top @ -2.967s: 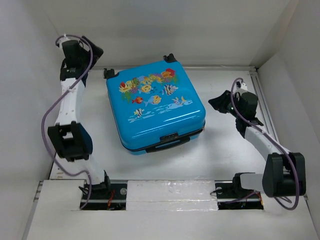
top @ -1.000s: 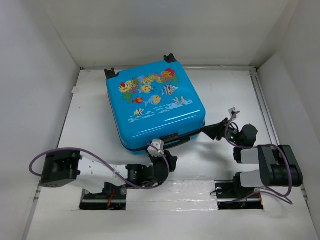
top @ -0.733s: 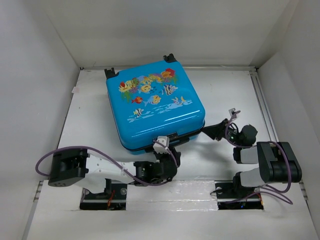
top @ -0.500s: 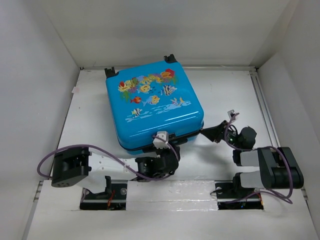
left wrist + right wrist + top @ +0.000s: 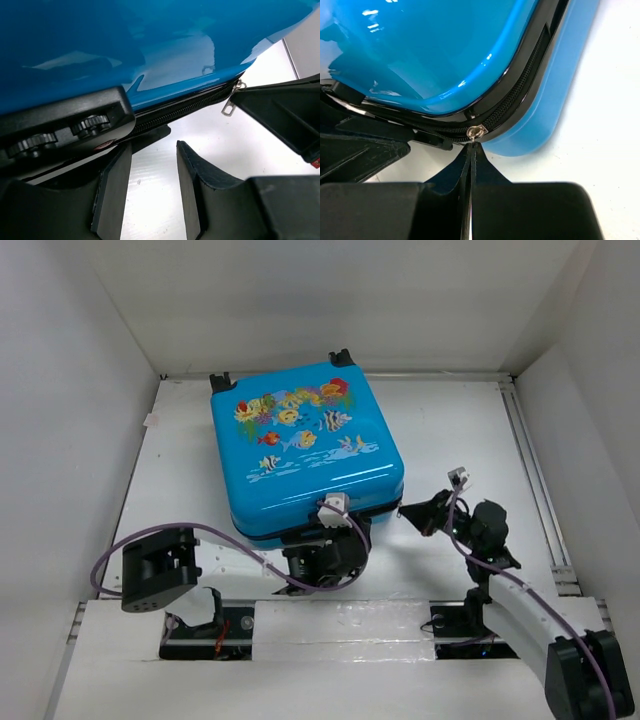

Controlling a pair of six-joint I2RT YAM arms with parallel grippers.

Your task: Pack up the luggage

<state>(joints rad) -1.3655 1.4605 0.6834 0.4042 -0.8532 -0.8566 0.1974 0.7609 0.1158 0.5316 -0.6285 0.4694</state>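
Observation:
The luggage (image 5: 300, 455) is a glossy blue fish-print suitcase lying flat and closed on the white table. My right gripper (image 5: 405, 510) is at its near right corner. In the right wrist view its jaws (image 5: 471, 147) are pressed together on the silver zipper pull (image 5: 476, 131) of the black zipper. My left gripper (image 5: 325, 540) sits low against the near edge by the black lock block (image 5: 75, 127). Its fingers (image 5: 152, 150) stand apart with only bare table between them. From the left wrist view I see the zipper pull (image 5: 230, 105) meeting the right gripper's tip (image 5: 280, 110).
White walls close in the table on the left, back and right. The suitcase's black wheels (image 5: 340, 356) point to the back wall. Purple cables loop from both arms. The arm bases (image 5: 210, 625) sit at the near edge.
The right gripper closed onto the zipper pull. The left gripper moved from beside the suitcase's back left corner to the lock. The suitcase shifted slightly to the left.

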